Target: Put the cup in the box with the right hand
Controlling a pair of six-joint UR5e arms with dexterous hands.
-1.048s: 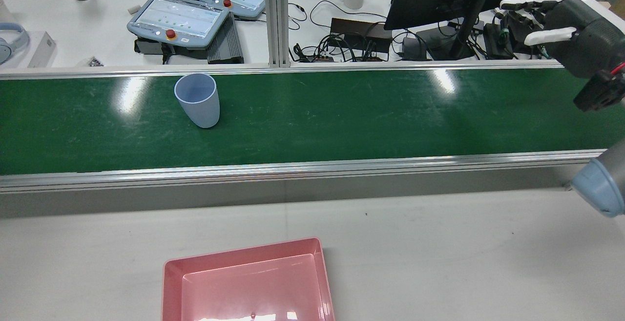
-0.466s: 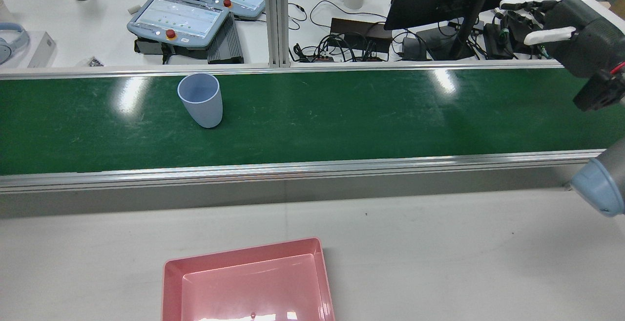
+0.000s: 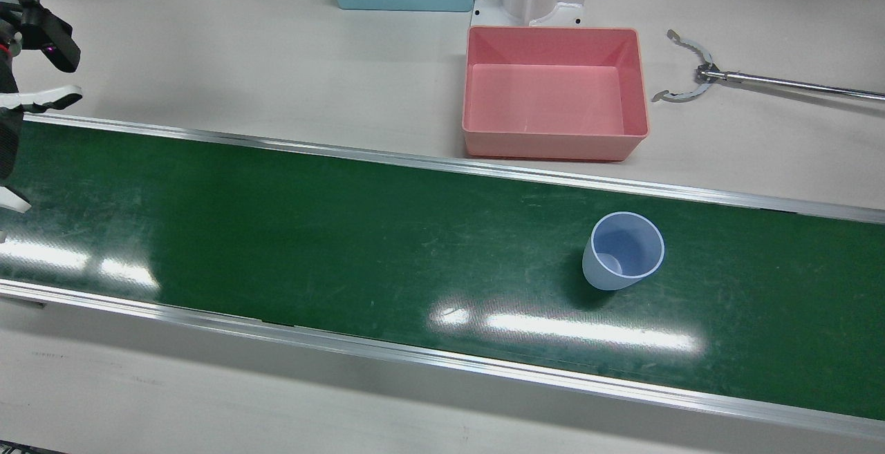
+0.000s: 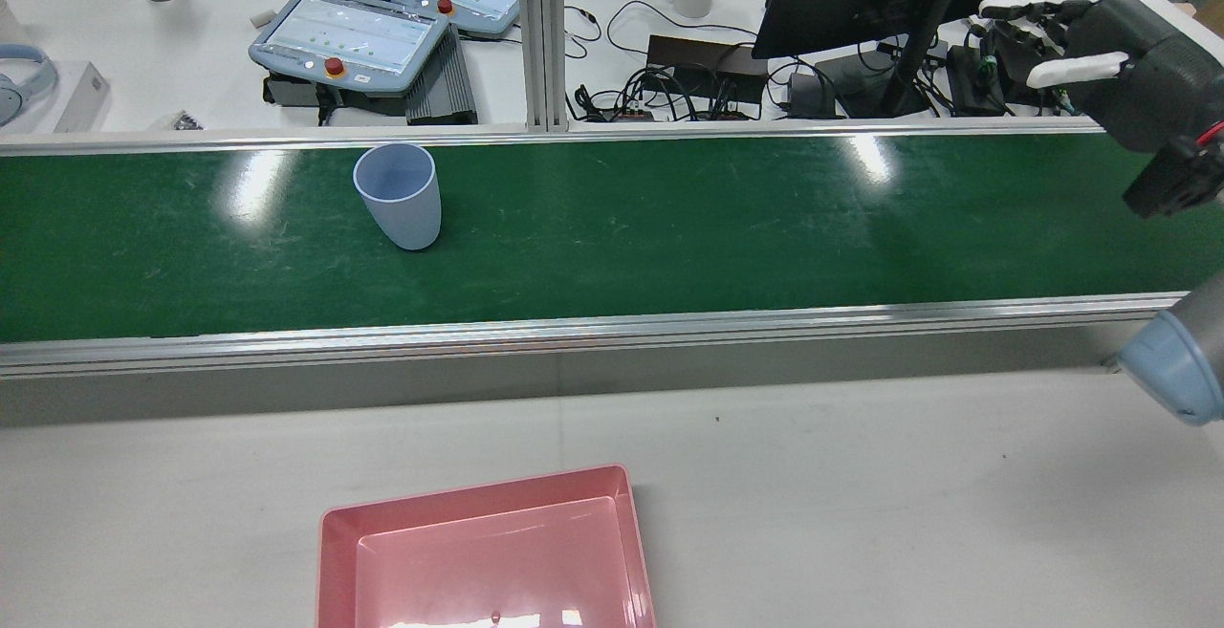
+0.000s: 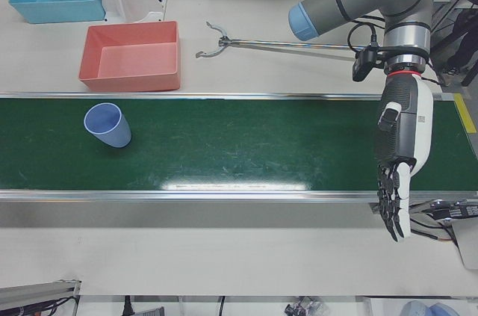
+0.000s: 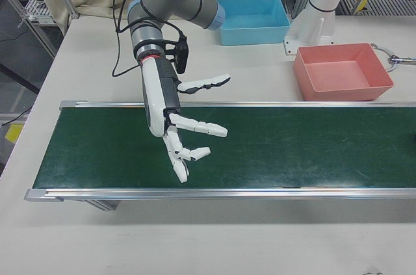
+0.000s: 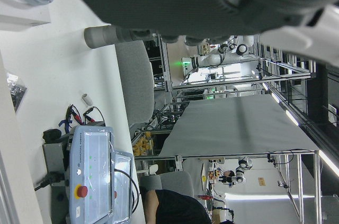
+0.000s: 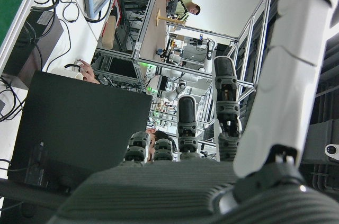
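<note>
Step in hand: pre-reach; nothing grasped, cup not yet approached.
Cup: pale blue cup (image 3: 623, 251) stands upright, mouth up, on the green belt (image 3: 346, 233), near the middle of the belt's width and on my left half of the station.
Box: pink box (image 3: 555, 91) sits empty on the table (image 3: 276, 60) just beside the belt's near rail, roughly level with the cup along the belt.
My right robot hand: right robot hand (image 6: 177, 133) hangs over the opposite end of the belt, fingers spread apart, holding nothing; well apart from the cup.
My left robot hand: left robot hand (image 5: 399, 159) is held nearly level over its own end of the belt, fingers extended and empty; not part of this job.
Next move, as I judge it: carry the right robot hand along the belt to the cup, keep the fingers apart, come in from the side at mid-wall.
Risk: light, tapered cup; a glancing touch could tip it.
</note>
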